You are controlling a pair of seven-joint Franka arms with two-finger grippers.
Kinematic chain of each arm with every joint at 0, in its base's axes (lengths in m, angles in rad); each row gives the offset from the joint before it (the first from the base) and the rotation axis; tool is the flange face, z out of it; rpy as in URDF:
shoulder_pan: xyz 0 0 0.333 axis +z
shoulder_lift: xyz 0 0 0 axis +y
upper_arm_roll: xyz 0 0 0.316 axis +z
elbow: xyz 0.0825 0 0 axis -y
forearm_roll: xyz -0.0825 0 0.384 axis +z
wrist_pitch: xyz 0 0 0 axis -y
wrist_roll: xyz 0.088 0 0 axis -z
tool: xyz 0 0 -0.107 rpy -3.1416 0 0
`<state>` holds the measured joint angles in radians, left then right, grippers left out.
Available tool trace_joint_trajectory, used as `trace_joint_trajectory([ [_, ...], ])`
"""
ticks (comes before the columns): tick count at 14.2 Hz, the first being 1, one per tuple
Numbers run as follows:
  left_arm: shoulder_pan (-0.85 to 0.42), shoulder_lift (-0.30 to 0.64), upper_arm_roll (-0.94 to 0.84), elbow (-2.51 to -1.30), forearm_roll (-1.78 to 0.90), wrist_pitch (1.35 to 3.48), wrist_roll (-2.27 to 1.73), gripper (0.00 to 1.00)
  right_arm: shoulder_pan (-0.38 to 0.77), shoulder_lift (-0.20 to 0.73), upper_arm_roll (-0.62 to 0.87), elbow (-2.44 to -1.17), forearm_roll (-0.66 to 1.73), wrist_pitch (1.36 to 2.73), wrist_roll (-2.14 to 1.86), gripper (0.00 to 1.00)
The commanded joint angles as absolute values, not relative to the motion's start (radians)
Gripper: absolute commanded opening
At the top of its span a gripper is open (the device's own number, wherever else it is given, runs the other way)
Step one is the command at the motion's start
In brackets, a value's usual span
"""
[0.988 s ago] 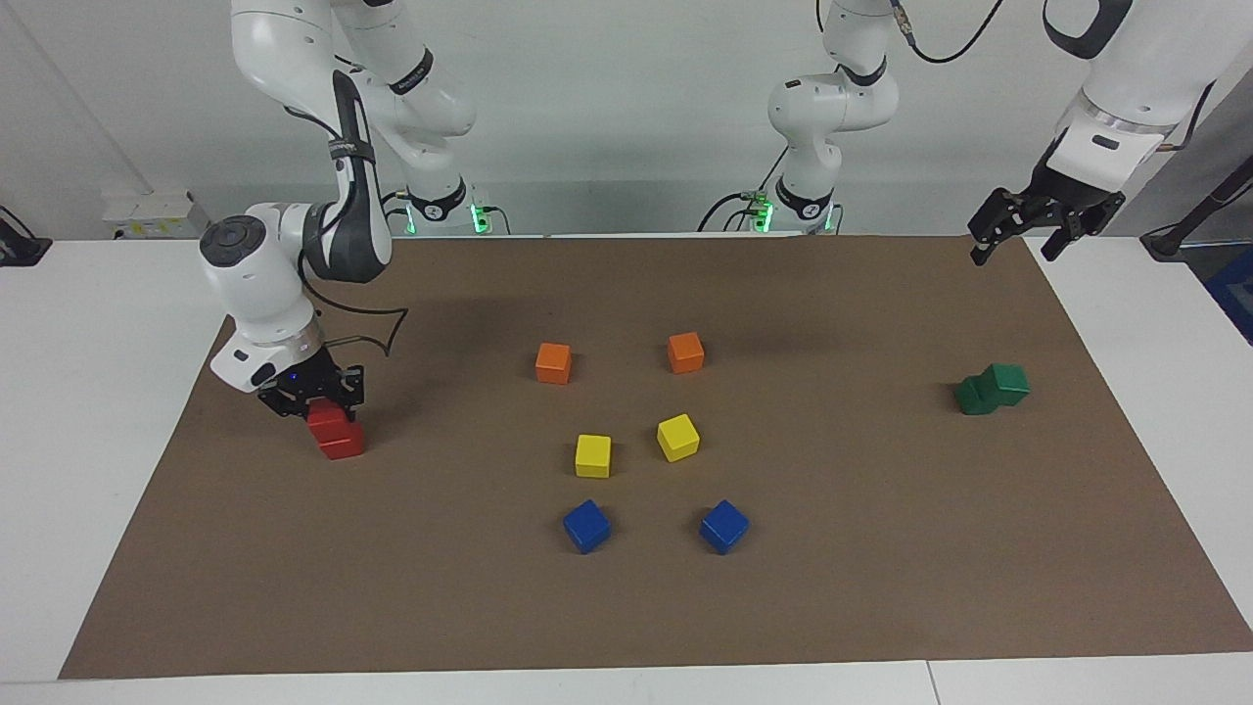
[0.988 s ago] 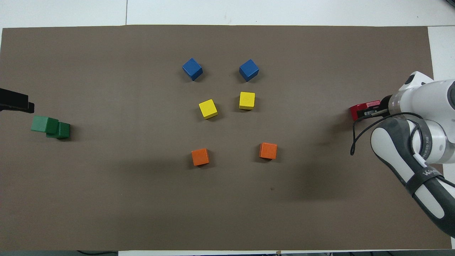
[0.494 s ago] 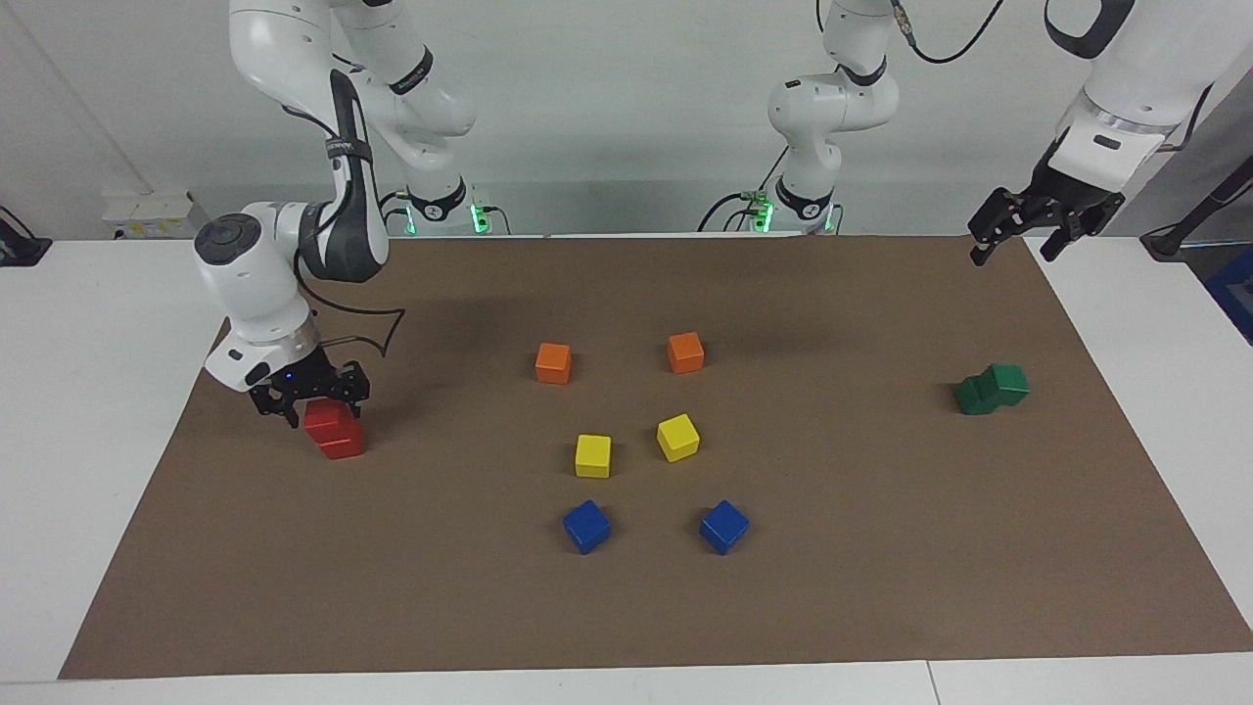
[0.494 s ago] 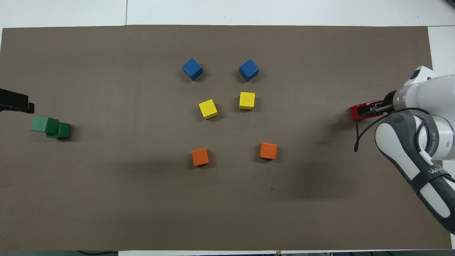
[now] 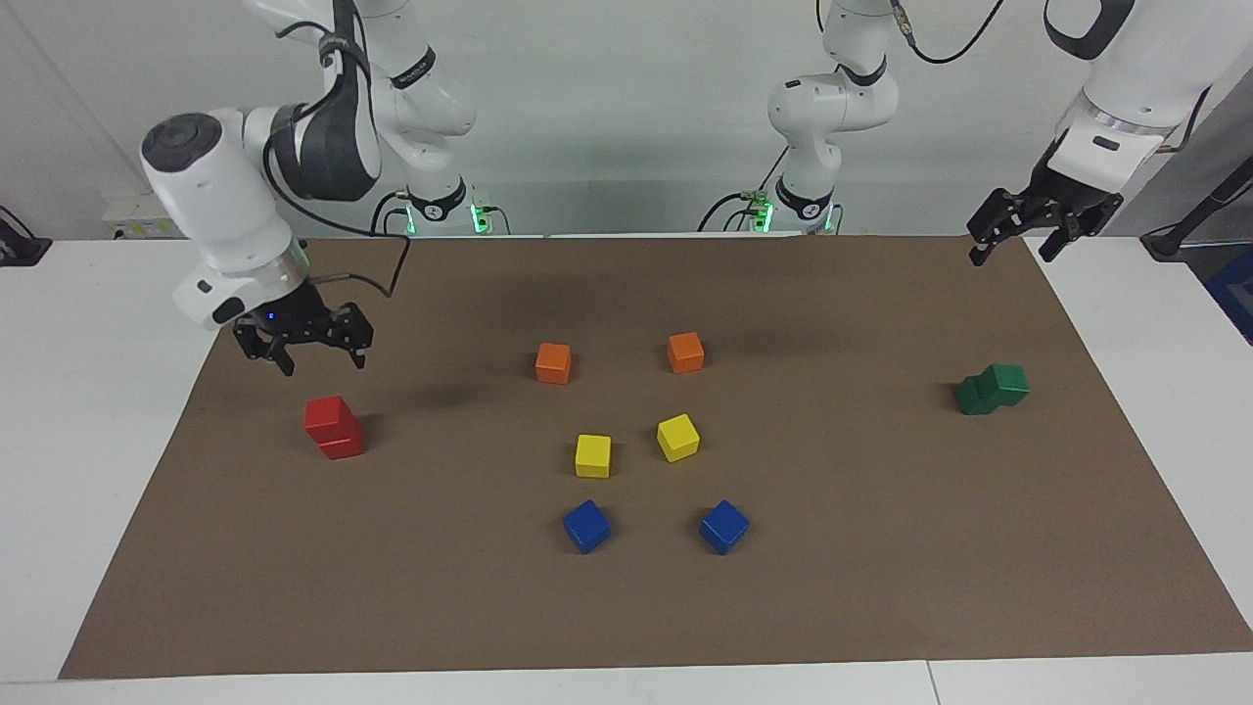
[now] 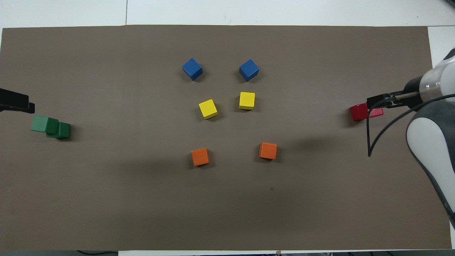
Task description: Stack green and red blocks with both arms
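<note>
Two red blocks (image 5: 333,428) stand stacked near the right arm's end of the mat, the upper one slightly offset; they also show in the overhead view (image 6: 359,111). My right gripper (image 5: 323,362) is open and empty, raised above the red stack; it also shows in the overhead view (image 6: 374,103). Two green blocks (image 5: 992,389) stand stacked and offset near the left arm's end, also in the overhead view (image 6: 49,127). My left gripper (image 5: 1015,253) is open and empty, held high over the mat's edge near the green stack, and waits (image 6: 16,102).
Between the two stacks, on the brown mat (image 5: 881,548), lie two orange cubes (image 5: 553,362) (image 5: 685,352), two yellow cubes (image 5: 592,455) (image 5: 677,437) and two blue cubes (image 5: 586,526) (image 5: 723,526), in rows, with orange nearest the robots.
My right gripper has let go of the upper red block and risen clear of the stack. The red stack stays standing. The left arm has not moved.
</note>
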<state>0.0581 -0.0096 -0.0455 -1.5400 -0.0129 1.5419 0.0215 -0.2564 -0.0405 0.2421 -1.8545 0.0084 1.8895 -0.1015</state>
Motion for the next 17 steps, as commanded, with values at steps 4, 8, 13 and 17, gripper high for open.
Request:
trace_joint_trajectory([
  [4, 0.043, -0.028, -0.034, -1.56, -0.026, 1.551, 0.012, 1.0, -0.285, -0.062, 0.241, -1.666, 0.035, 1.64, -0.094, 1.0],
  [8, 0.04, -0.028, -0.034, -1.56, -0.026, 1.551, 0.011, 1.0, -0.285, -0.037, 0.238, -1.626, 0.034, 1.605, -0.092, 0.97],
  [13, 0.04, -0.028, -0.034, -1.56, -0.026, 1.551, 0.011, 1.0, -0.284, -0.035, 0.238, -1.628, 0.031, 1.603, -0.091, 0.97],
  [17, 0.04, -0.028, -0.034, -1.56, -0.026, 1.551, 0.011, 1.0, -0.281, -0.035, 0.238, -1.631, 0.029, 1.608, -0.091, 0.98],
])
